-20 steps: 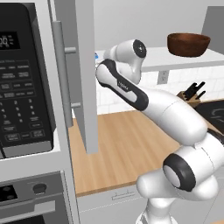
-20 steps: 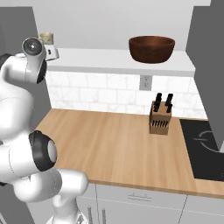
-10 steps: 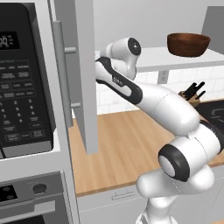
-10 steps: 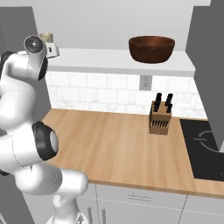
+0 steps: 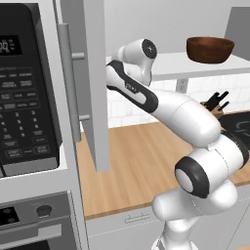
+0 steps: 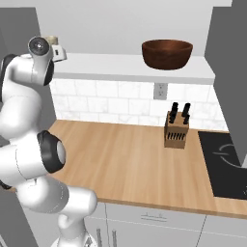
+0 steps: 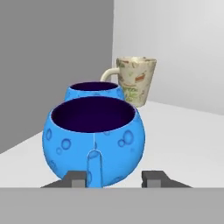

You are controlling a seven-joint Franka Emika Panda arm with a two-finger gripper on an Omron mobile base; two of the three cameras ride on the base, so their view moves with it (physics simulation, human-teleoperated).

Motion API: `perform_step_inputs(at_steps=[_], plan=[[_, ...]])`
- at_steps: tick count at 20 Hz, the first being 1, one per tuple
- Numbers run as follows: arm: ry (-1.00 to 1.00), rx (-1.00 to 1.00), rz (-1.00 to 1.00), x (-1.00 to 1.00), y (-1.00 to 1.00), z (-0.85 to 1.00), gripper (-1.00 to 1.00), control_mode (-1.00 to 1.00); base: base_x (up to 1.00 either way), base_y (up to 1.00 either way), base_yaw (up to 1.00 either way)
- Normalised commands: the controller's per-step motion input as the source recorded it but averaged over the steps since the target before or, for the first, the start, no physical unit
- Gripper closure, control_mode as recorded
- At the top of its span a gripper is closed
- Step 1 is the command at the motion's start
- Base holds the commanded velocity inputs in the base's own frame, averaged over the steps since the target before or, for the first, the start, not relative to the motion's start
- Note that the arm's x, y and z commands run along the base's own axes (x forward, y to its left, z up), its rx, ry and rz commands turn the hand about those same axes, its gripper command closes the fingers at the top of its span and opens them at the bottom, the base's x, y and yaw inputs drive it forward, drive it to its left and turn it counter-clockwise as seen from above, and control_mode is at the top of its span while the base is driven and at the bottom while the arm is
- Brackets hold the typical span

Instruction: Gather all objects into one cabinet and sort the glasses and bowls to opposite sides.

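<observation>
On the white shelf floor (image 7: 183, 131) of the cabinet, a bright blue cup (image 7: 94, 140) stands right in front of my gripper (image 7: 113, 179). Its handle faces me, close by the left fingertip (image 7: 75, 178). The jaws stand open, apart from the cup. A second blue cup (image 7: 94, 89) sits just behind it, and the cream-beige mug (image 7: 136, 81) behind that, near the grey side wall. The mug (image 6: 52, 39) also peeks out past my wrist. The dark brown bowl (image 6: 166, 53) (image 5: 210, 49) rests at the shelf's right end.
The open grey cabinet door (image 5: 95, 83) with its bar handle (image 5: 66, 83) hangs left of the arm. A microwave (image 5: 27, 93) is further left. On the wooden counter (image 6: 125, 164) stands a knife block (image 6: 176, 129), with a black cooktop (image 6: 224, 164) to its right.
The arm's elbow and upper joints have shifted a little, up toward the shelf. The bowl and the knife block have not moved.
</observation>
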Motion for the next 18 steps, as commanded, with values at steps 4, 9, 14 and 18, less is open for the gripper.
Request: perform_step_inputs(at_steps=[4, 9, 14, 18], plan=[[-0.01, 0.00, -0.03, -0.06, 0.00, 0.00, -1.00, -1.00, 0.00, 0.00, 0.00], [-0.01, 0.00, -0.17, -0.35, -0.15, 0.00, -1.00, -1.00, 0.00, 0.00, 0.00], [0.00, 0.00, -0.27, -0.73, -0.40, 0.00, -1.00, -1.00, 0.00, 0.00, 0.00], [0.00, 0.00, -0.32, -0.49, -0.44, 0.12, -1.00, -1.00, 0.00, 0.00, 0.00]])
